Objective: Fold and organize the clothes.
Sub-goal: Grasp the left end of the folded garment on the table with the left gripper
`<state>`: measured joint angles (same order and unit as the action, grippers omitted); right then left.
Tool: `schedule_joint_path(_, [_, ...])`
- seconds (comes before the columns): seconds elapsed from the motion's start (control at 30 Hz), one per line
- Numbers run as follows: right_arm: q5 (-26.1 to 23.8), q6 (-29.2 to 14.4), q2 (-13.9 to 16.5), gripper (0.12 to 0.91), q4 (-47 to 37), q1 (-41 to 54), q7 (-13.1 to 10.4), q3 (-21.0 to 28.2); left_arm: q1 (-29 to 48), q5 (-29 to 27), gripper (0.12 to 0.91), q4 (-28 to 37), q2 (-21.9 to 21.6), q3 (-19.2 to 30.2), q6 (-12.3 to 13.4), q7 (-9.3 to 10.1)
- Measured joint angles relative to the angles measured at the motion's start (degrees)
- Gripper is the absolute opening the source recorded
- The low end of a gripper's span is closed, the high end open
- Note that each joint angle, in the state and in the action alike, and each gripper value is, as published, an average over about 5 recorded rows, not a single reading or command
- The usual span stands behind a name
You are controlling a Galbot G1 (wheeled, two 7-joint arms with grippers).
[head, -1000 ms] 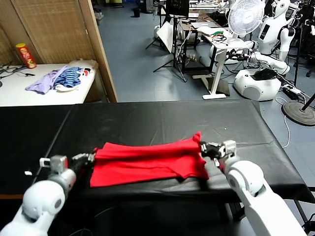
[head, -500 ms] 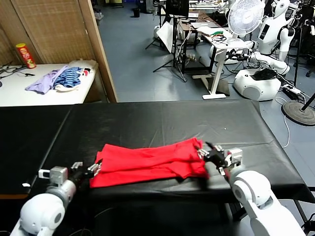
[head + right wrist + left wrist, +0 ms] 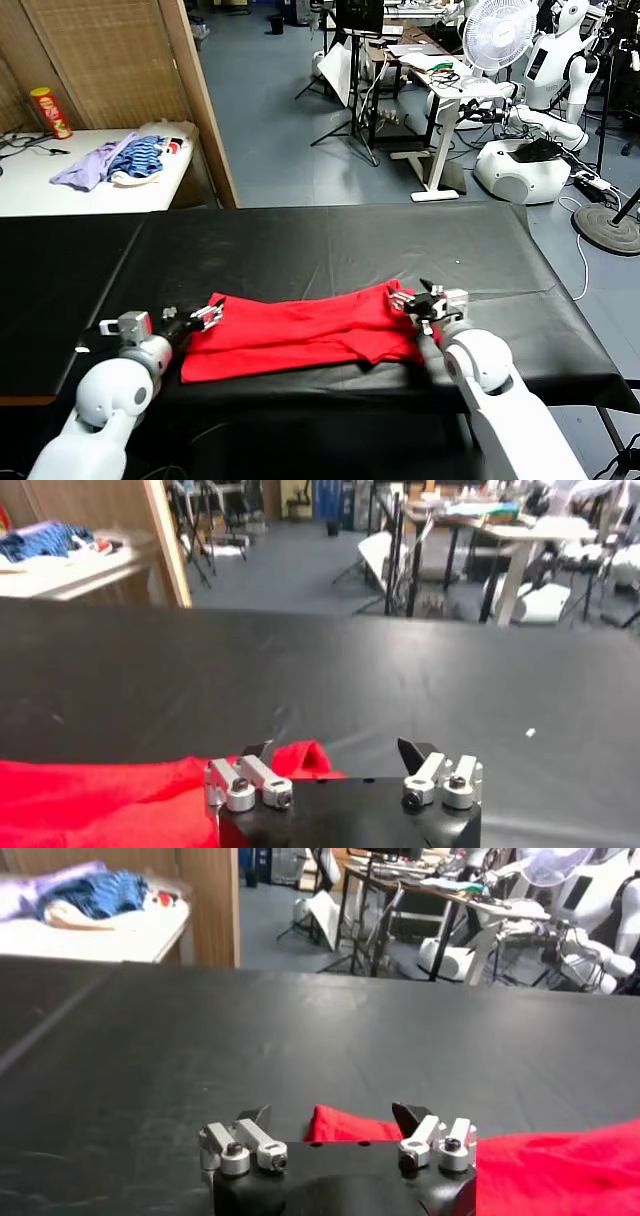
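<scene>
The clothes here are one red T-shirt (image 3: 300,335), folded into a long band lying flat near the front of the black table (image 3: 330,245). My left gripper (image 3: 205,316) is open at the shirt's left end. In the left wrist view this gripper (image 3: 332,1118) has a red corner of the shirt (image 3: 560,1168) between its spread fingers, untouched. At the shirt's right end my right gripper (image 3: 415,300) is open too. The right wrist view shows that gripper (image 3: 335,750) with a raised red fold of the shirt (image 3: 100,795) just ahead of its jaws.
At the back left, a white table (image 3: 60,195) carries a lilac and blue-striped pile of garments (image 3: 115,160) and a red can (image 3: 50,112). A wooden screen (image 3: 120,60) stands behind it. The black table's front edge (image 3: 320,385) runs close below the shirt.
Both grippers have opened and let go of the shirt's ends. The shirt has settled flat on the table, and both arms have shifted slightly at its ends.
</scene>
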<state>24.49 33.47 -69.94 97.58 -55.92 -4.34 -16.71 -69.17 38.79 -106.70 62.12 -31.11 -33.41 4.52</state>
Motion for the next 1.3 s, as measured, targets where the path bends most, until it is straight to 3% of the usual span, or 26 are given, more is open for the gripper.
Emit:
schedule_joint_path(0.1, [-0.3,0.0,-0.8,0.787,-1.0,0.4,-0.1,0.2,1.3,-0.6,0.794,2.2,0.2,0.9,0.7,-0.84])
schedule_joint_path(0.2, [-0.7,0.0,-1.5,0.703,-1.6,0.6,-0.2,0.3,2.2,-1.5,0.719,3.8,0.5,1.6,1.2,-1.48])
schedule_joint_path(0.5, [-3.0,-3.7,-3.9,0.24,-2.8,-0.5,-2.1,0.7,2.0,-3.7,0.224,5.2,1.6,2.0,2.3,-1.09])
schedule_joint_path(0.57, [-3.8,-5.3,-4.5,0.172,-3.0,-0.8,-3.6,1.0,1.9,-4.7,0.156,5.3,2.1,2.0,2.9,-0.41])
schedule_joint_path(0.63, [-5.0,-6.9,-5.1,0.141,-3.3,-1.0,-5.3,1.2,1.7,-6.7,0.138,5.3,2.7,1.9,4.3,0.24])
schedule_joint_path(0.8, [-7.6,-9.8,-6.4,0.143,-3.9,-1.6,-8.2,1.5,0.8,-15.6,0.133,5.5,4.9,1.9,9.2,1.1])
schedule_joint_path(1.0, [-6.7,-10.4,-6.3,0.164,-3.3,-2.7,-5.8,1.0,0.2,-20.9,0.139,5.6,6.2,1.8,11.0,0.94])
schedule_joint_path(1.1, [-5.9,-10.2,-5.5,0.271,-1.9,-3.6,-3.8,0.4,0.5,-20.2,0.229,5.5,6.4,1.7,11.4,0.84])
schedule_joint_path(1.3, [-4.5,-10.1,-3.4,0.6,2.1,-6.0,-2.6,-1.2,0.6,-15.8,0.544,4.0,5.5,0.2,11.1,0.75])
